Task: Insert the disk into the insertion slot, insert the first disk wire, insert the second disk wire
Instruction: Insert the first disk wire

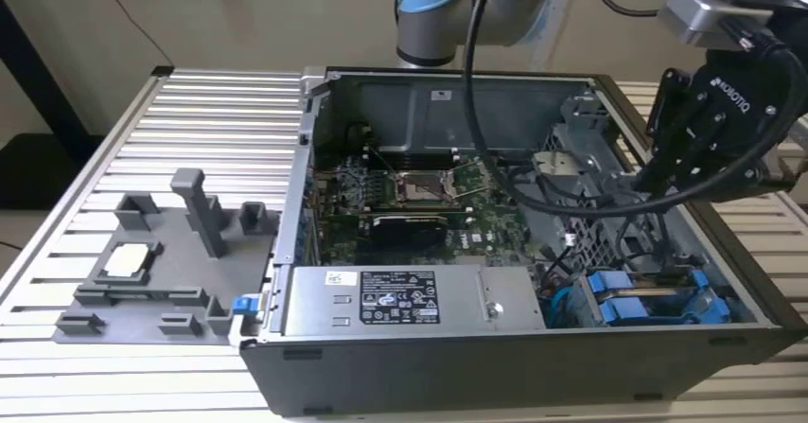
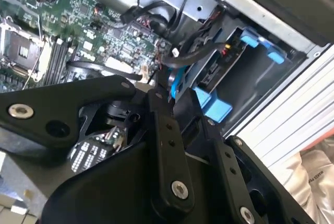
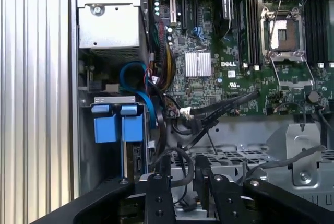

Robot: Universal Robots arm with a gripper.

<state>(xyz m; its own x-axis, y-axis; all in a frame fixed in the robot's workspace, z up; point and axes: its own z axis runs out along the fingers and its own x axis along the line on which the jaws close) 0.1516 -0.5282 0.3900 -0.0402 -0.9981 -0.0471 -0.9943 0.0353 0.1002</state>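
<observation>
- The gripper, black and tilted, hangs over the side of the open computer case that is on the exterior view's right. It is above the grey metal cage inside the case.
- The gripper is part open, and it has hold of nothing.
- The disk sits in the drive bay, in the corner of the case at the exterior view's right, close to the near wall. Mostly its bright blue carrier can be seen; the metal body is largely hidden in the bay.
- The disk is just beside the silver power-supply box, and it is lower than the gripper and apart from it.
- In the first wrist view two blue tabs of the carrier stand side by side at the mouth of the bay.
- A blue flat cable curves down beside these tabs toward the bay.
- A black wire with a pale plug at its end lies along the edge of the green motherboard, near the blue cable.
- The case stands on a slatted metal table.
- On the exterior view's left of the case lies a grey fixture, with a small square part in it.
</observation>
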